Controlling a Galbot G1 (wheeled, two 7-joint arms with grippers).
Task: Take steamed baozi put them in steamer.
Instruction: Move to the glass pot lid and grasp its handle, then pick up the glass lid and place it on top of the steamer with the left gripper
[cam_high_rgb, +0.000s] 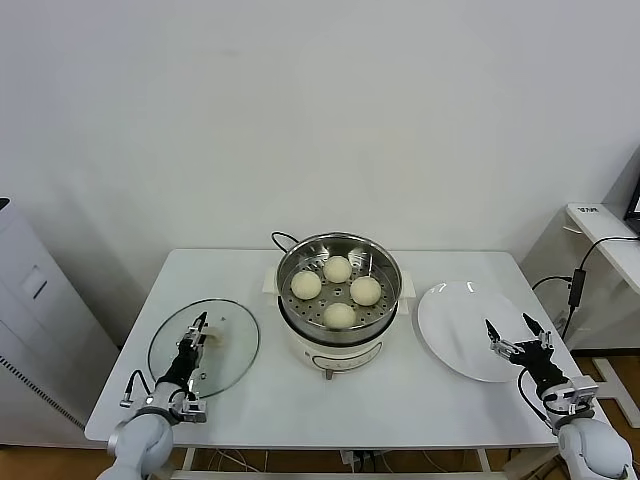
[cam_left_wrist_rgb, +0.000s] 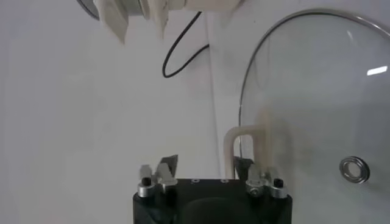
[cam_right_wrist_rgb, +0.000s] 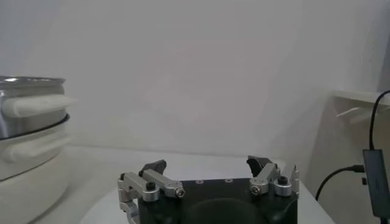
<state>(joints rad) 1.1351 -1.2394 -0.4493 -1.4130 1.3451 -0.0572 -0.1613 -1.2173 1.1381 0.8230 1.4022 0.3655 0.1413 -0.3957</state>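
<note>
Several steamed baozi (cam_high_rgb: 338, 268) lie on the perforated floor of the steamer (cam_high_rgb: 388, 265), which stands on its cream base in the middle of the table. In the right wrist view the steamer (cam_right_wrist_rgb: 24, 91) shows at the side. My left gripper (cam_high_rgb: 198, 325) (cam_left_wrist_rgb: 206, 161) hangs low over the glass lid (cam_high_rgb: 235, 350) (cam_left_wrist_rgb: 317, 109). Its fingers are apart, and one finger is right at the lid's cream handle (cam_left_wrist_rgb: 234, 137). Over the bare white plate (cam_high_rgb: 460, 320), my right gripper (cam_high_rgb: 508, 325) (cam_right_wrist_rgb: 206, 162) is wide open and holds nothing.
The steamer's black cord (cam_high_rgb: 285, 240) (cam_left_wrist_rgb: 180, 55) runs behind it. A grey cabinet (cam_high_rgb: 30, 300) stands off the table's left end. A white side table with cables (cam_high_rgb: 600, 225) is on the right. Bare tabletop (cam_high_rgb: 400, 400) lies in front of the steamer.
</note>
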